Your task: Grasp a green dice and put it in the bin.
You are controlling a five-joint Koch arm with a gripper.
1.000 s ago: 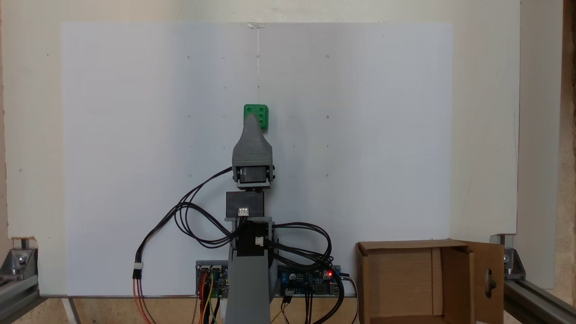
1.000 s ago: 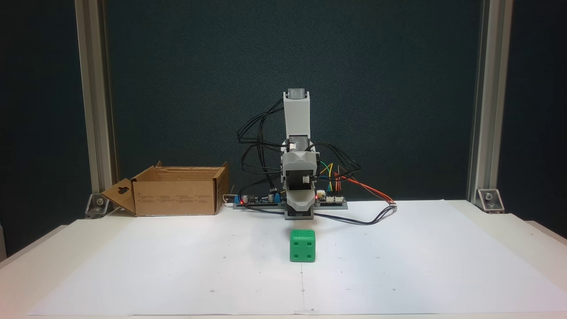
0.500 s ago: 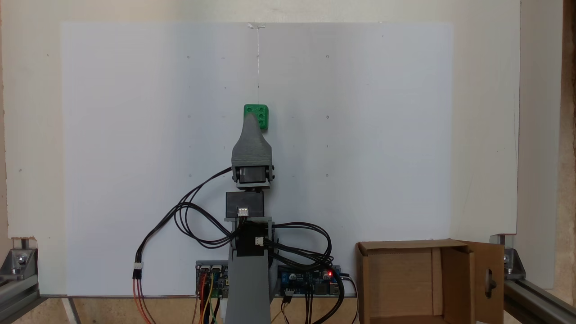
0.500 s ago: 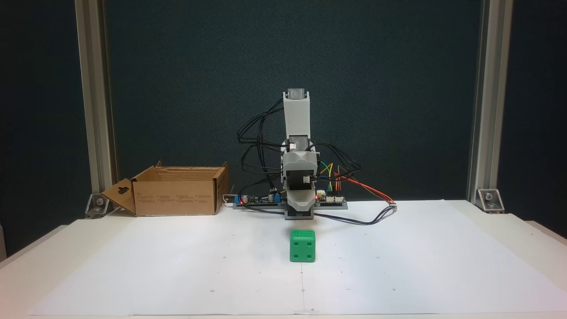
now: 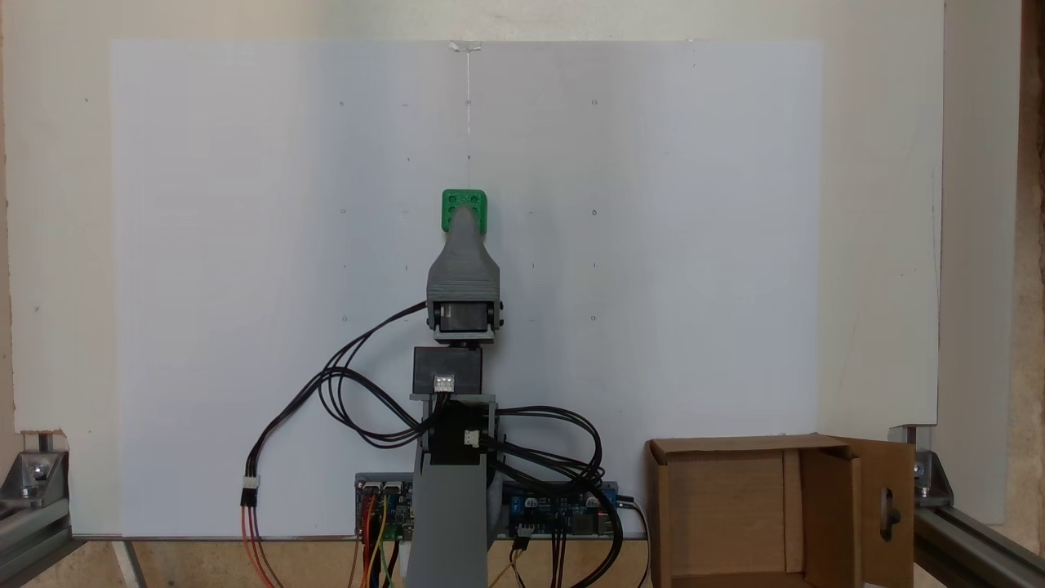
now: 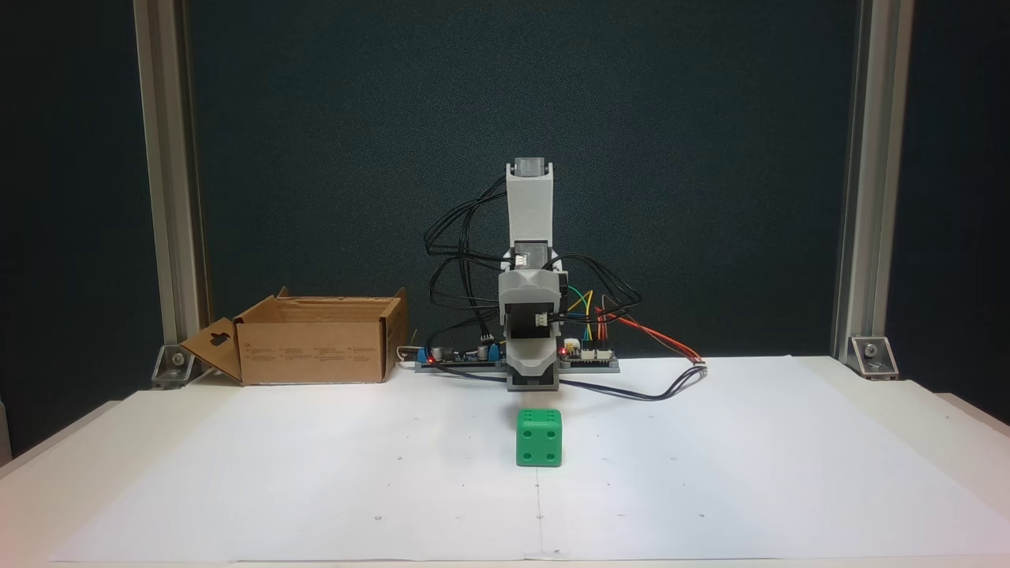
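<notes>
Item, nearest in the front-facing fixed view: large white paper sheet (image 6: 316,473) covering the pale tabletop (image 6: 970,426), faint dot marks across it. Item: small bright green plastic dice with rounded corners and recessed round pips (image 6: 540,437), resting flat on the sheet near its centre line, four pips on the face toward this camera, free on all visible sides; in the top-down fixed view the same green dice (image 5: 464,202) is partly covered by the grey tapered gripper (image 5: 464,214), whose tip overlaps the dice's middle. Item: grey gripper (image 6: 533,383), just behind the dice in the front-facing view and apart from it, pointing forward, almost level; the jaws lie one above the other in the front-facing view, parted, and nothing is seen held. Item: grey printed arm (image 6: 529,237), upright, with loops of black cable (image 6: 458,268). Item: blue circuit boards (image 6: 588,356) at the arm's base, red light lit, coloured wires attached. Item: brown corrugated cardboard box with flaps (image 6: 316,339), well apart from the dice, at the left rear in this view, a keyhole cutout in its open side flap; the same cardboard box (image 5: 735,506) lies lower right in the top-down view. Item, farthest: aluminium frame posts (image 6: 170,181) and dark backdrop (image 6: 710,158)
</notes>
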